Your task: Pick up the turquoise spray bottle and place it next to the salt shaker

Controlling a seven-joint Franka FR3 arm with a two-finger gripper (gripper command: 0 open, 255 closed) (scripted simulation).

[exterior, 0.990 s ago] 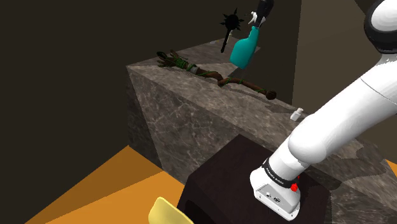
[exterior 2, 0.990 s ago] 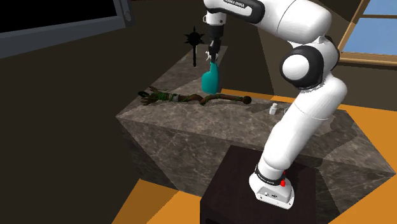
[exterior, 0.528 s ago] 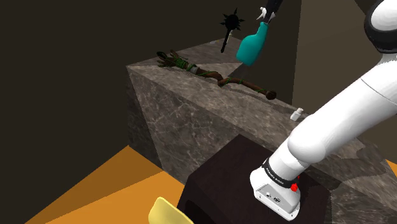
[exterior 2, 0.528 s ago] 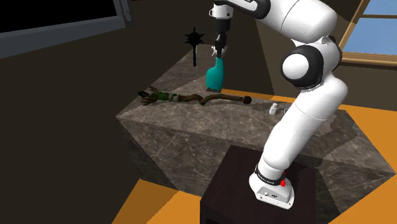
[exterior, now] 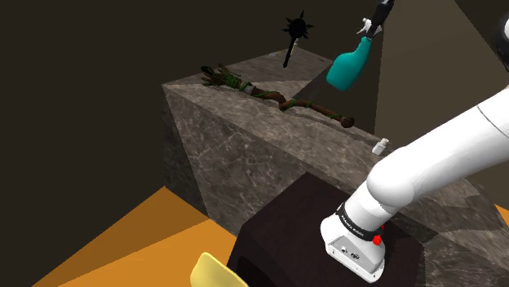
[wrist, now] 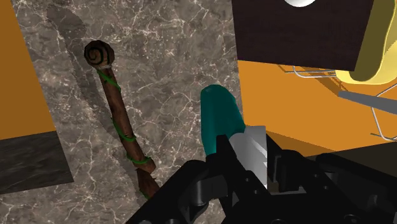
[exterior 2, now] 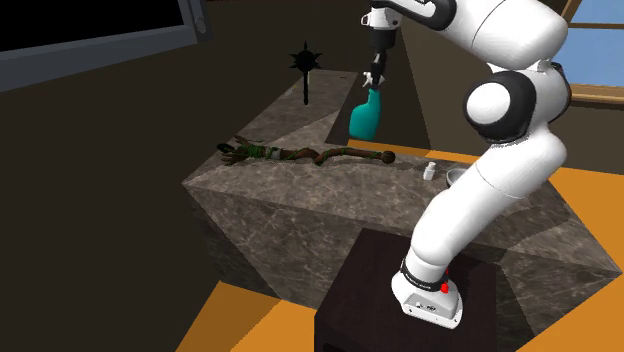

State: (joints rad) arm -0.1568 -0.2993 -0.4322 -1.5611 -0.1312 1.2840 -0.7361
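Now my gripper (exterior: 372,24) is clamped on the top end of the turquoise spray bottle (exterior: 349,67); it hangs tilted in the air, clear of the marble counter (exterior: 245,139); the white salt shaker (exterior: 380,147) stands on that counter, near the vine-wrapped staff (exterior: 281,99).

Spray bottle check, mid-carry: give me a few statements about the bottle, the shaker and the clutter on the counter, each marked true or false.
1. The hand grips the turquoise spray bottle by its top, clear above the stone counter. True.
2. The bottle stands beside the salt shaker. False: it hangs in the air, apart from the shaker on the counter.
3. A vine-wrapped staff lies on the counter. True.
4. The spiked black mace lies flat across the staff. False: it stands upright, apart from the staff.
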